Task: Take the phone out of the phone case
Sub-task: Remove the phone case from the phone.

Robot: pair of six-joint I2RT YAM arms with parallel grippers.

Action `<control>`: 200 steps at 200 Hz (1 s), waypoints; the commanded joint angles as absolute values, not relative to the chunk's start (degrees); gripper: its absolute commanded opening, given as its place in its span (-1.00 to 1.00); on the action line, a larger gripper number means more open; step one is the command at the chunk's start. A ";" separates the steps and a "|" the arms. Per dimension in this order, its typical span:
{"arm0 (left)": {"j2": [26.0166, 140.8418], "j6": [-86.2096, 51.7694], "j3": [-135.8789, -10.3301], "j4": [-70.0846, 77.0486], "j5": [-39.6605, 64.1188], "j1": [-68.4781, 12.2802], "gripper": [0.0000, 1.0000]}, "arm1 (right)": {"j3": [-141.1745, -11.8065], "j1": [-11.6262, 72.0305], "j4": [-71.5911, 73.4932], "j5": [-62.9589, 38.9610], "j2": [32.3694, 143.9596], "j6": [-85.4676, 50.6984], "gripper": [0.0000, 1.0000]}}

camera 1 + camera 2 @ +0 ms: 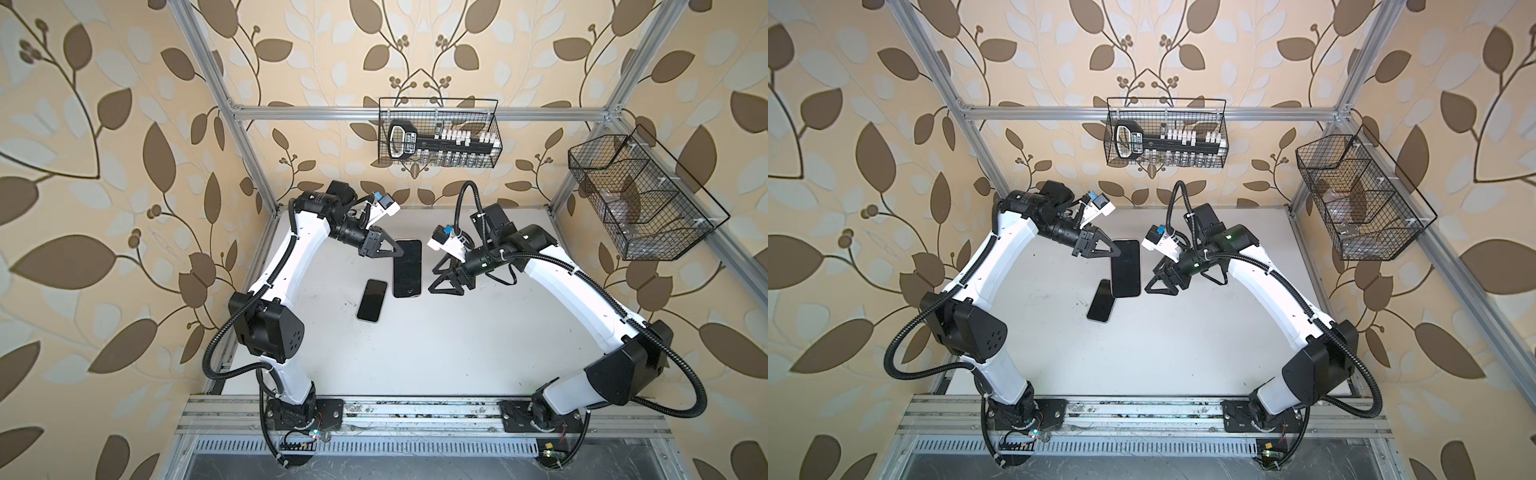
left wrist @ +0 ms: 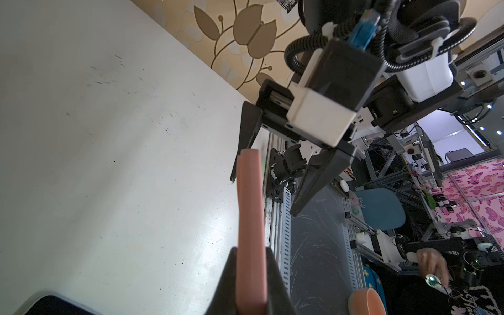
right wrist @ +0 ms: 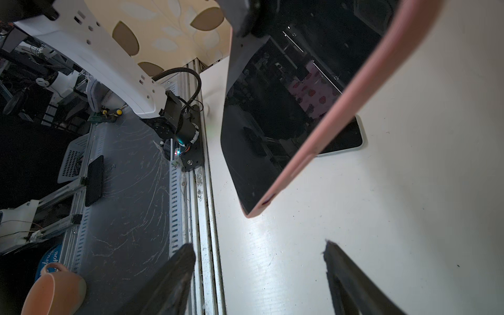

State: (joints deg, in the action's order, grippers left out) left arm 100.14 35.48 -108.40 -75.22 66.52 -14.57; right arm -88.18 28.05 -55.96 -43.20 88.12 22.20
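Note:
A phone [image 1: 407, 268] [image 1: 1125, 268] with a glossy black front sits in a pink phone case [image 3: 354, 109], held tilted above the white table. My left gripper [image 1: 399, 251] [image 1: 1117, 251] is shut on the case's far left corner. In the left wrist view the pink case edge [image 2: 251, 218] runs out from between its jaws [image 2: 251, 272]. My right gripper [image 1: 432, 281] [image 1: 1149, 280] [image 3: 257, 245] stands open just right of the case's near end, with nothing between its fingers and apart from the case.
A second black phone [image 1: 372, 300] [image 1: 1101, 301] [image 3: 351, 136] lies flat on the table [image 1: 457, 332], left of and below the held case. Wire baskets hang on the back frame [image 1: 440, 137] and the right frame [image 1: 640, 195]. An orange cup [image 3: 54, 291] sits beyond the table's front rail.

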 commanded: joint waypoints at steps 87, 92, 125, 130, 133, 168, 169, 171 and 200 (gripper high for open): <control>95.63 36.03 -108.63 -75.85 72.53 -15.54 -1.00 | -86.08 29.95 -54.35 -44.40 90.52 26.72 0.35; 95.55 35.99 -108.49 -75.85 72.67 -15.56 -1.00 | -85.97 30.14 -54.17 -44.39 90.61 26.72 0.34; 95.56 35.68 -108.45 -75.76 72.76 -16.08 -1.00 | -85.42 30.19 -52.51 -44.36 90.66 26.54 0.26; 95.53 35.60 -108.42 -75.76 72.70 -16.17 -1.00 | -85.34 30.31 -52.29 -44.43 90.75 26.52 0.25; 95.60 35.60 -108.38 -75.76 72.69 -16.17 -1.00 | -85.39 30.35 -52.17 -44.39 90.71 26.46 0.24; 95.50 34.90 -108.42 -75.24 72.55 -16.26 -1.00 | -85.52 30.78 -51.90 -44.68 91.19 26.83 0.18; 95.52 34.90 -108.39 -75.24 72.58 -16.26 -1.00 | -85.52 30.77 -51.88 -44.66 91.21 26.82 0.18; 95.47 34.85 -108.44 -75.23 72.59 -16.26 -1.00 | -85.52 30.92 -51.97 -44.65 91.22 26.83 0.18; 95.24 34.13 -108.58 -74.63 72.58 -16.26 -1.00 | -85.37 30.90 -52.63 -45.16 91.41 27.58 0.13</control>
State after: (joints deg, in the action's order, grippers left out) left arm 98.74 34.65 -108.33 -74.67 67.11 -15.59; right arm -86.59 30.63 -51.81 -43.88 90.19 25.28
